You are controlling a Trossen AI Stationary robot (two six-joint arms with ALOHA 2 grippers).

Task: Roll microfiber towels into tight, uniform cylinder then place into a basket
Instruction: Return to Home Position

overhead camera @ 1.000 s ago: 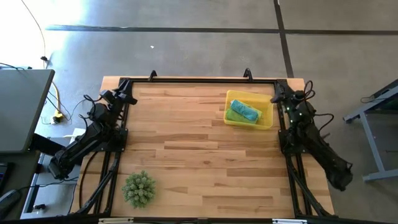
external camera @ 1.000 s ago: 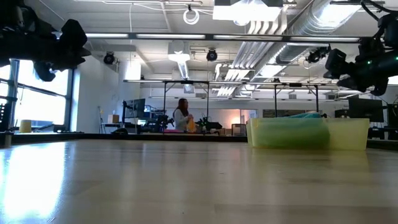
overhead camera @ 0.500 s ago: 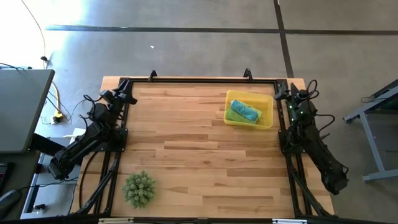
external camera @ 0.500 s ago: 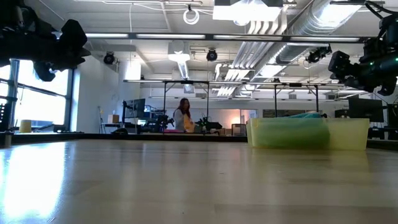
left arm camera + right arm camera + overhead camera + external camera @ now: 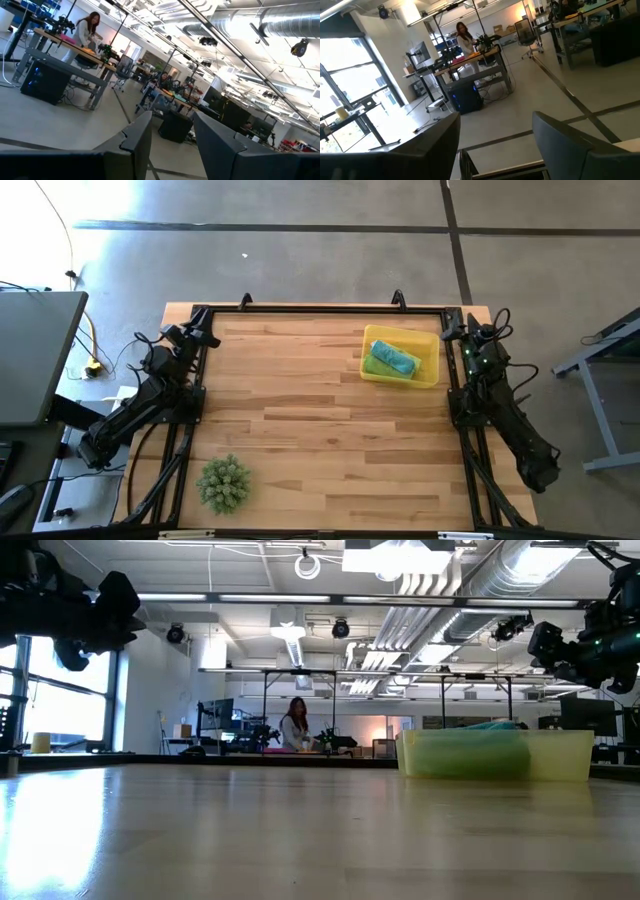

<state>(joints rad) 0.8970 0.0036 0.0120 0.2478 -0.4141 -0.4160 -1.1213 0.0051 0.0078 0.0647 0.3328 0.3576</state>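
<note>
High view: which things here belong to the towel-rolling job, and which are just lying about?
Job:
- yellow basket, on the table's right side
- rolled teal-blue towel inside it
- lime-green towel beside that, also inside
- left gripper and right gripper, both open, empty, at the table's sides

Lying about:
- spiky green ball plant, near the left arm's base

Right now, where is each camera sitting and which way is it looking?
High view: overhead, facing straight down at the table; both arms, left tool and right tool show.
Low view: at tabletop height, facing the room; arm parts show in top corners.
Left wrist view: on left arm, facing the room; its open fingers show.
Right wrist view: on right arm, likewise.
High and low views share the basket.
</note>
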